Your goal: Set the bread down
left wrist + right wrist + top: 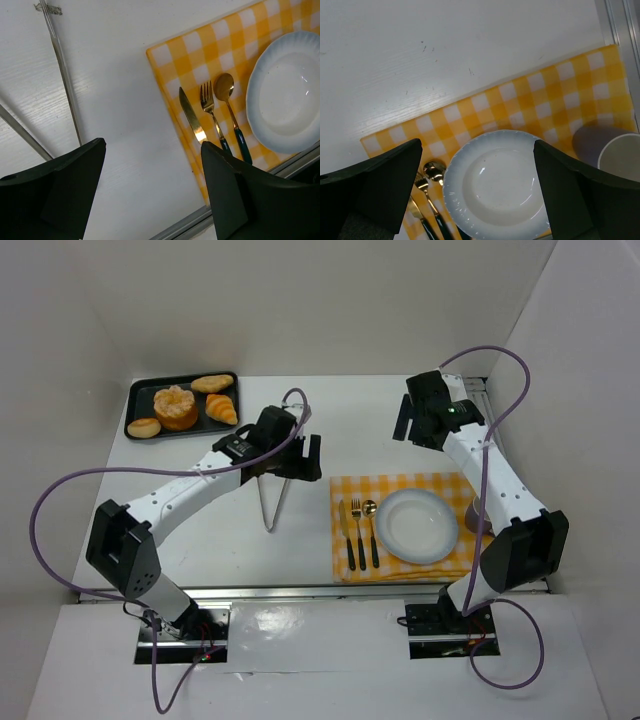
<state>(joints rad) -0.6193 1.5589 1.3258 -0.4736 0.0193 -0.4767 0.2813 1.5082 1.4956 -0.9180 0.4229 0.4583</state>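
Several breads lie on a black tray (137, 392) at the back left: a round sugared one (176, 407), a croissant (221, 410) and two rolls (211, 383). An empty white plate (417, 525) sits on a yellow checked mat (400, 487); it also shows in the left wrist view (287, 95) and the right wrist view (495, 185). My left gripper (290, 455) is open and empty, above metal tongs (272, 497). My right gripper (420, 420) is open and empty, behind the mat.
A knife (342, 532), fork (356, 530) and spoon (370, 530) lie on the mat left of the plate. A grey cup (615, 155) stands at the mat's right edge. White walls enclose the table on three sides.
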